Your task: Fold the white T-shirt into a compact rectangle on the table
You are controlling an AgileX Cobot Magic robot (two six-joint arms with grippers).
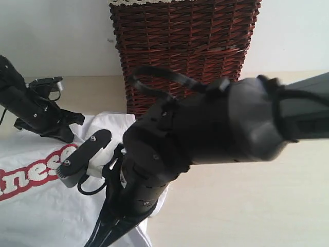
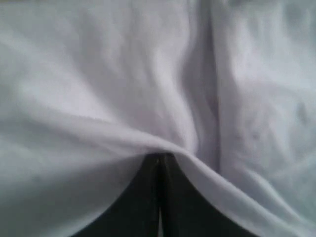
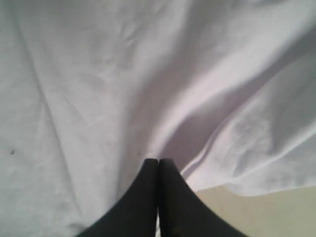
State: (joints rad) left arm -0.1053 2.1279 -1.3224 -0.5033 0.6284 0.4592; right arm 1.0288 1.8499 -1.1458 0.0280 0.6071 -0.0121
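Pale beige counter runs back to a plain wall, where a dark wicker basket stands. On the near left part of the counter lies the white T-shirt, spread out with its red lettering facing up.

The left jaws are pressed together on a raised fold of the cloth, which drapes over their tips. The right jaws are closed just as tightly, tips against the cloth near a loose edge with bare counter beside it. Whether they have a layer pinched I cannot tell.

If the right jaws hold nothing, a lift would raise one side only, and the shirt would twist and bunch instead of folding on a straight line. A thin pinch of soft cotton may also slip out mid-carry. Either pair may have caught the top layer alone (likely enough with cloth this limp), leaving the lower layer behind. The basket sits close enough that the bulky right arm could knock it.

The shirt looks soft, matte and heavily creased, not yet a rectangle.
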